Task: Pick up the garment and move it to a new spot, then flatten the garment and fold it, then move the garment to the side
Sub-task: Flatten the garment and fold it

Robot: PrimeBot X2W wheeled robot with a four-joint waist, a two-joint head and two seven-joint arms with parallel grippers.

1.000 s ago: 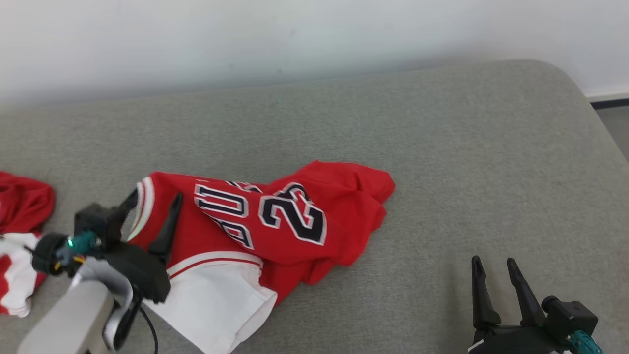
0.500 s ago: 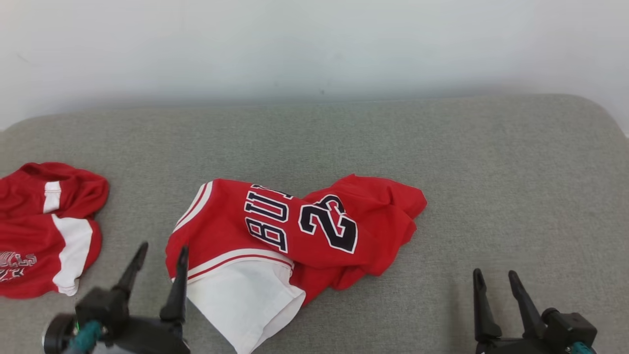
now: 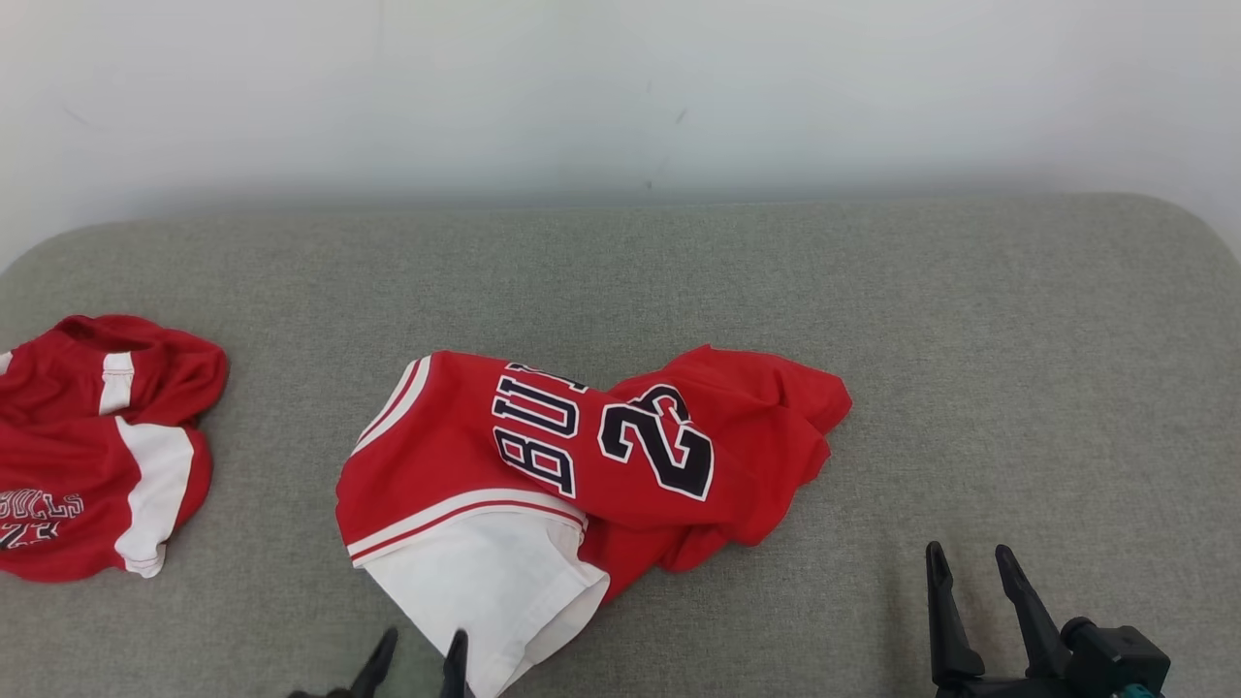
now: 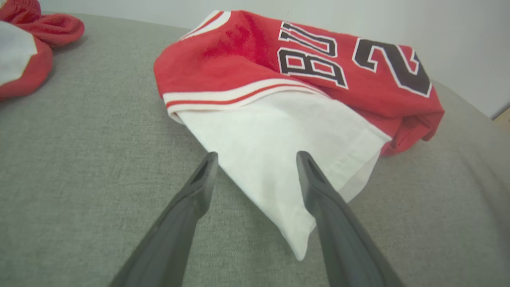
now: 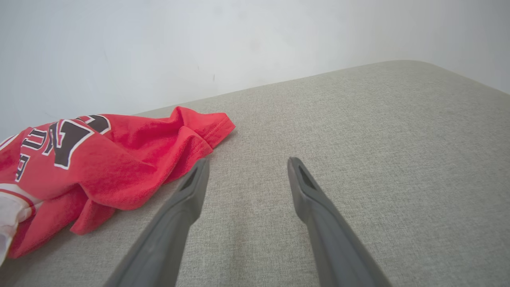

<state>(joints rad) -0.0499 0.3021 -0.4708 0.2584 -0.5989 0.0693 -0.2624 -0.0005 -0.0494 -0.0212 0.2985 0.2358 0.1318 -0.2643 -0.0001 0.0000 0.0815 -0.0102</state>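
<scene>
The garment is a crumpled red jersey with dark "BU" letters, the number 23 and a white panel, lying mid-surface. My left gripper pokes up at the bottom edge of the head view, open, its tips just short of the white panel's near corner. In the left wrist view the white panel of the garment lies past and between the spread fingers of the left gripper, and nothing is held. My right gripper stands open at the lower right, apart from the garment. The right gripper has bare fabric surface between its fingers.
A second red and white jersey lies bunched at the far left, also seen as the second jersey. The grey upholstered surface ends at a white wall behind and curves off at its right corner. Bare grey cushion stretches to the garment's right.
The camera has swung, bringing more of the second jersey into view. My left gripper has drawn back from the garment's left edge to the bottom of the view. The garment lies as before.
</scene>
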